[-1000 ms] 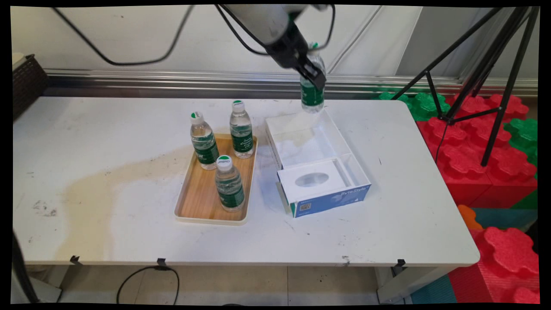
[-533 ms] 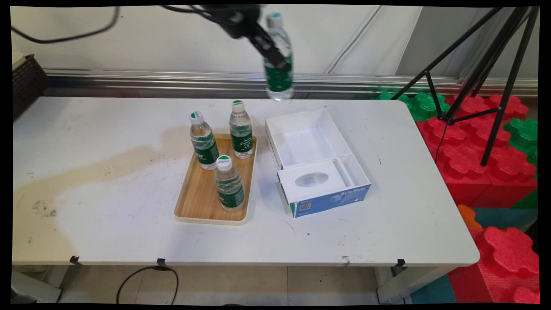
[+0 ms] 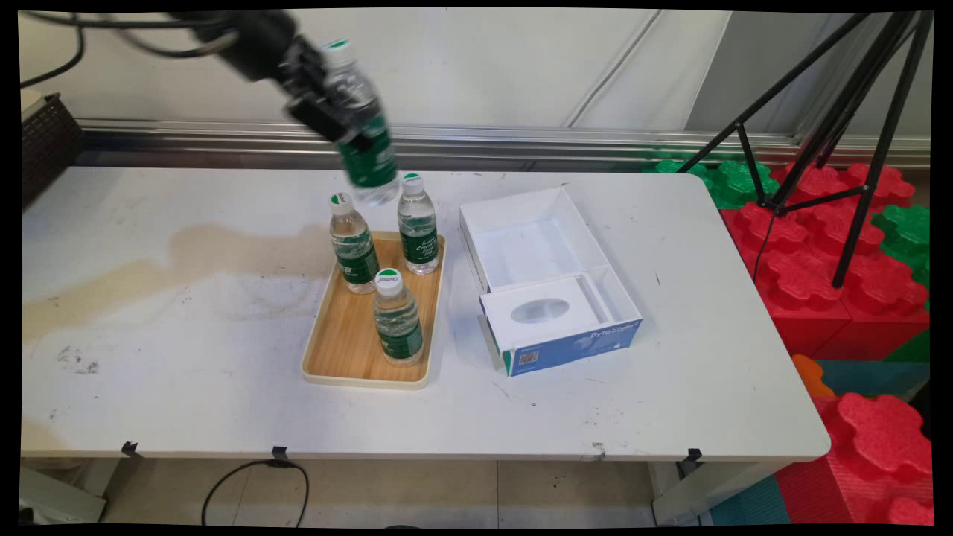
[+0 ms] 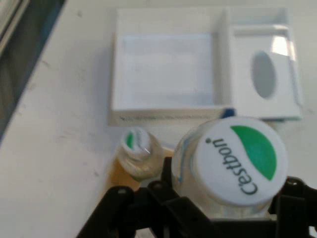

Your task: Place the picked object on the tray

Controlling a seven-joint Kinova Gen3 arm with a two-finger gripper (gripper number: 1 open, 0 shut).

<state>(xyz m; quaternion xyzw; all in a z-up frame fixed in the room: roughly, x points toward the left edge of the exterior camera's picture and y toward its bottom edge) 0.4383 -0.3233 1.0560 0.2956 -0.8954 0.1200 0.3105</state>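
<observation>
My gripper [image 3: 339, 123] is shut on a clear water bottle [image 3: 362, 141] with a green label and a white cap, held tilted in the air above the far end of the wooden tray [image 3: 350, 350]. In the hand view the held bottle's cap [image 4: 240, 159] fills the lower right between the black linkage. Three like bottles stand on the tray: two at the far end [image 3: 354, 244] [image 3: 417, 225] and one nearer [image 3: 395, 318]. One of them [image 4: 137, 154] shows below the hand. The open white box [image 3: 532, 249] lies right of the tray.
The white box [image 4: 168, 69] has a blue front and an inner insert with an oval hole [image 3: 539, 310]. A black tripod [image 3: 834, 149] and red and green foam blocks [image 3: 819, 260] stand past the table's right edge. A dark basket [image 3: 45, 141] sits at the far left.
The gripper has carried the bottle up from over the white box's far end and leftwards, to above the tray's far end. The bottle now leans more.
</observation>
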